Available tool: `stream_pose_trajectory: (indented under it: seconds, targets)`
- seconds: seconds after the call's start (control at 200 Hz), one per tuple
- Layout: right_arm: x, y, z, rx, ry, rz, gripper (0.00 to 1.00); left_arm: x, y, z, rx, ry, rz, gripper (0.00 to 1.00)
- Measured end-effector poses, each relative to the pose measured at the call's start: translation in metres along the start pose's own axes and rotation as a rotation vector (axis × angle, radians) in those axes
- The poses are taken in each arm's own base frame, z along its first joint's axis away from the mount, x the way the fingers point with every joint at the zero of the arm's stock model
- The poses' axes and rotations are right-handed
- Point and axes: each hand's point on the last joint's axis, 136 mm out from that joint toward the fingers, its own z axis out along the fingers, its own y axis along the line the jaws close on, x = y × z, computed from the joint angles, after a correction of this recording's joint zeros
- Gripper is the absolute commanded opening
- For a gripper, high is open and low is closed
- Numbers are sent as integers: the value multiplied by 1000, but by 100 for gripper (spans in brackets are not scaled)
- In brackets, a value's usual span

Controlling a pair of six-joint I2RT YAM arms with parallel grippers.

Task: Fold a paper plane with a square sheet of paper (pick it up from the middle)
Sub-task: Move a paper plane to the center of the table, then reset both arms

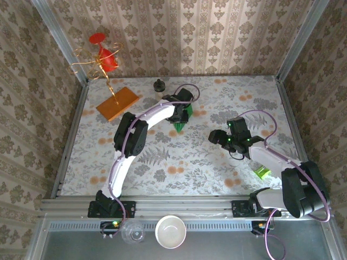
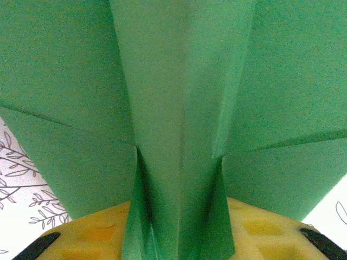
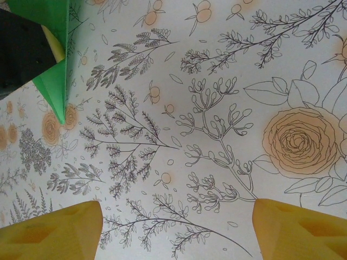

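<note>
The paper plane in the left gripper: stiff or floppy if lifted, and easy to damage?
The paper plane is probably fairly stiff lengthwise: several creased layers run down its middle. It looks thin and light, so it is likely easy to crush or slip where the left gripper pinches it.

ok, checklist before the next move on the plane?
1. Left gripper on the paper plane: ok, the paper runs down between its yellow pads.
2. Right gripper free: ok, open, nothing between its fingers, over the floral table.
3. Lengthwise creases present: ok, a centre fold with a flap on each side.
4. Plane's tip off the table: cannot tell.
5. Gap between the grippers unobstructed: ok; the small lime-green object lies by the right arm, the orange-brown board at the rear left.
</note>
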Motion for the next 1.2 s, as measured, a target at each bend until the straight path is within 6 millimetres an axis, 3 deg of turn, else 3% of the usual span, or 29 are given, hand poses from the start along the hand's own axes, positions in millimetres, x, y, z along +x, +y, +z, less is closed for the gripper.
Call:
stream_pose_trajectory:
  seconds: [0.3,0.46,0.595,0.715,0.81,0.915,0.975,1.02,1.2]
  targets:
    - [-2,-3,-1,3,-3,8,75,-1,-4,-4,-4,10,3,46]
    - [-5,-7,-4,18,-4,8,76,-8,-8,-19,24,-4,-18,51]
    - [-18,-4,-18,19,-38,-8,77,-25,-8,-65,74,-77,-48,55]
    - [-42,6,-41,19,-116,-45,78,-37,1,-129,127,-193,-76,73]
    - [-62,15,-65,24,-203,-94,81,-39,21,-182,147,-310,-91,84]
    - [-81,20,-91,51,-305,-144,92,-27,61,-215,138,-403,-125,91]
    - [-91,18,-103,82,-365,-162,100,-19,89,-222,115,-438,-161,95]
    - [-97,13,-111,117,-406,-178,100,-10,112,-222,90,-456,-195,100]
    - [-116,-14,-137,267,-560,-182,100,36,200,-221,-50,-507,-308,100]
